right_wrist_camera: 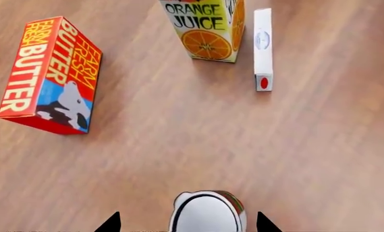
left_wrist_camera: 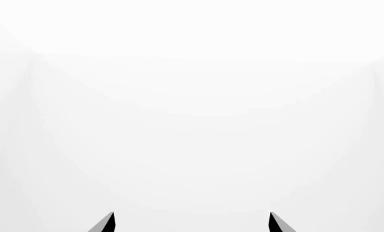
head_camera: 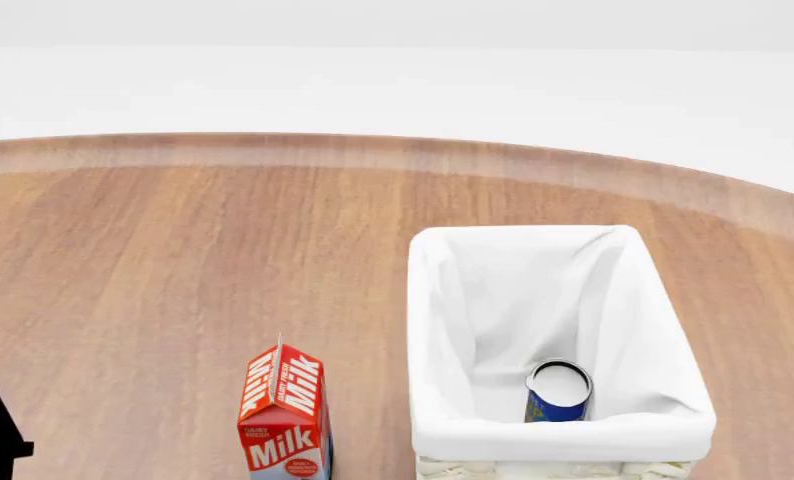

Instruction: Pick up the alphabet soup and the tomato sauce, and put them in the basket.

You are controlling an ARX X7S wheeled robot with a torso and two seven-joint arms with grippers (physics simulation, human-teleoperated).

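**Soup in the basket, sauce can between the right fingers**

On the head view, the alphabet soup [head_camera: 559, 391] stands upright inside the basket [head_camera: 431, 330], in the near right corner against the white cloth liner. The basket sits on the wooden desk [head_camera: 170, 270], and a milk carton [head_camera: 285, 415] stands upright just beside its left wall, not touching it. A dark part of the robot shows at the lower left edge of this view; neither gripper can be seen here.

On the right wrist view, the tomato sauce [right_wrist_camera: 208, 211] appears from above, silver top toward the camera with a sliver of red and green label at its side. It sits between the two dark tips of the right gripper [right_wrist_camera: 188, 223], which stand apart with a gap on either side of the can. Farther off on the desk lie a butter box [right_wrist_camera: 50, 75], an orange juice carton [right_wrist_camera: 206, 29] and a slim white box [right_wrist_camera: 263, 48] just beside the juice.

The left wrist view shows only blank white, with the left gripper [left_wrist_camera: 192, 223] spread wide and holding nothing.
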